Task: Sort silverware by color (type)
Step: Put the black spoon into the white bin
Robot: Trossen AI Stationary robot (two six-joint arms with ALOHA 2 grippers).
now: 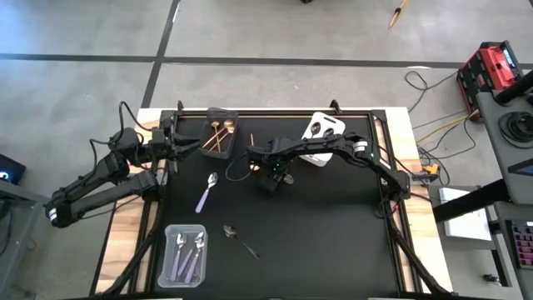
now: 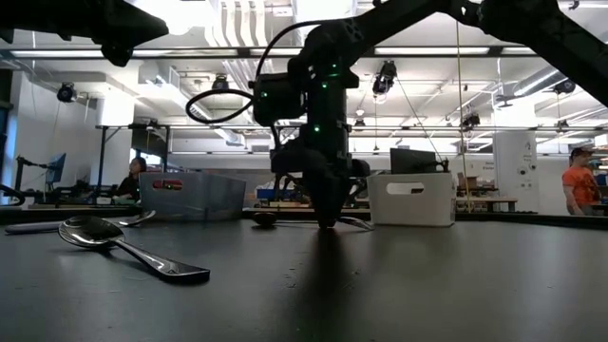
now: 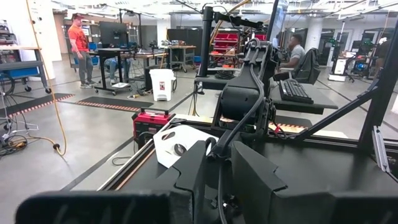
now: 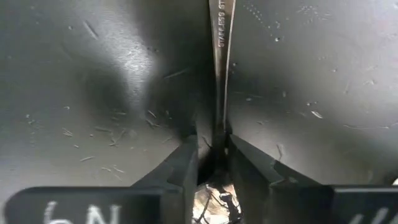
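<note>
Right wrist view: right gripper (image 4: 213, 152) is open around the handle of a slim dark grey metal spoon (image 4: 220, 56) lying on the black worktop (image 4: 93, 81), approx. mid-worktop. Left gripper (image 1: 176, 143) waits by the dark bin w/ gold spoons (image 1: 221, 132); fingers look apart.

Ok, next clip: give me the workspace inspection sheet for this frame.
Surface: black table mat.
Job's things: lilac-handled silver spoon and dark shiny spoon loose on mat; gold spoons in dark plastic bin; lilac-handled spoons in clear plastic bin.
Clutter: nothing seen.
Grippers: right gripper down at mat over a steel spoon handle; left gripper open beside dark bin.
Cables: black cable loop on right arm.
Surroundings: red case on floor; person in orange shirt beyond.
</note>
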